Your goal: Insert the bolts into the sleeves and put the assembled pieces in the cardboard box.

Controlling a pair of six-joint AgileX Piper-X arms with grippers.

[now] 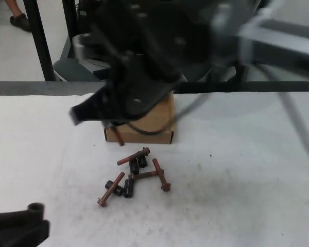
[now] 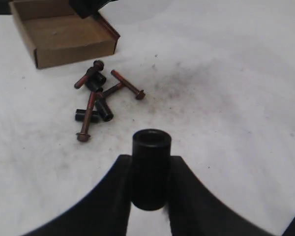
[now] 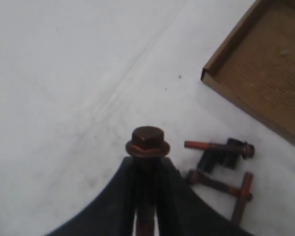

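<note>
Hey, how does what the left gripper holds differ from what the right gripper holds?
The left gripper holds a black sleeve, the right gripper a reddish-brown bolt. The sleeve is a thick hollow tube with an open end; the bolt has a thin shank and a flanged hex head. Both are clamped with one end sticking out.

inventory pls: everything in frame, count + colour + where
cardboard box: 1, brown, open-topped, on the bench behind the pile
loose bolts: 4, reddish-brown, piled in front of the box
loose sleeves: three or four, black, mixed into that pile
held sleeve: 1, black, in the left gripper
held bolt: 1, reddish-brown, in the right gripper
bench: 1, white, dark smudges beside the pile
left gripper: 1, black, shut on the held sleeve
right gripper: 1, black, shut on the held bolt
</note>
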